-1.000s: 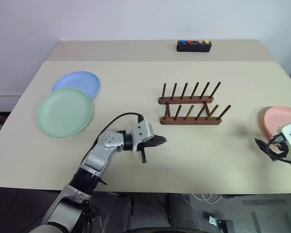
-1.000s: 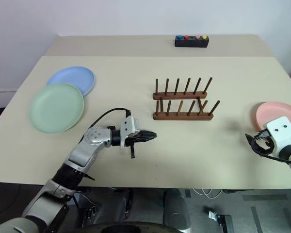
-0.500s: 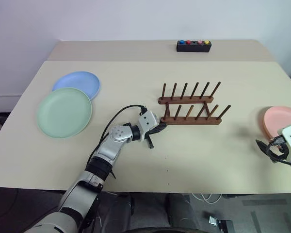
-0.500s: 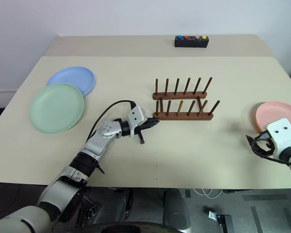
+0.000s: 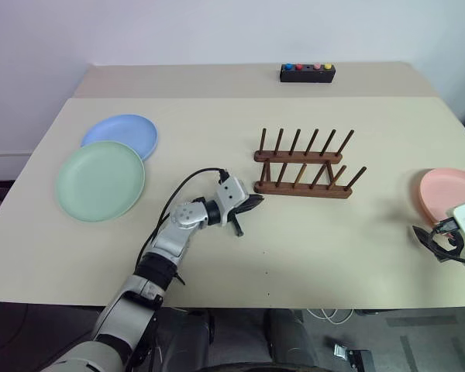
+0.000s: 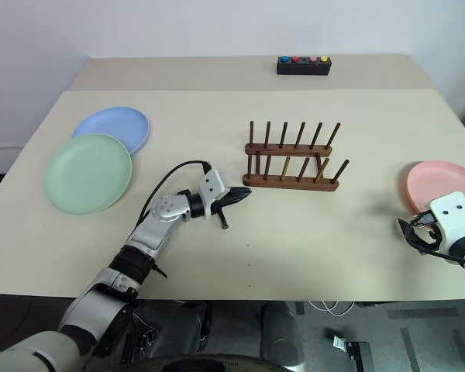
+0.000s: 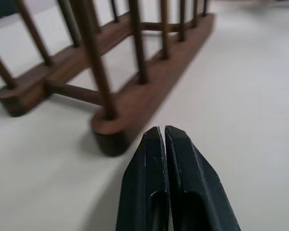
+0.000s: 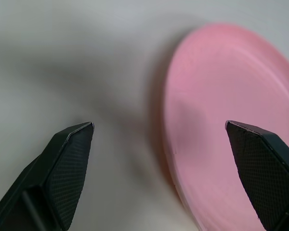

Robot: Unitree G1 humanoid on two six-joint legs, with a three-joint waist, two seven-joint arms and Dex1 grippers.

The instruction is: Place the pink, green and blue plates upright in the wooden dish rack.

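**Rack empty, three plates flat on the table**

The wooden dish rack stands near the middle of the table, none of its peg slots holding a plate. The blue plate and green plate lie flat toward the table's left edge, the green one overlapping the blue one's near rim. The pink plate lies flat at the right edge.

The left gripper has its fingers pressed together on nothing, its tips just beside the left end of the rack's nearer rail. The right gripper is spread wide and empty, hovering at the pink plate's near rim.

A black box with coloured buttons sits at the far edge.
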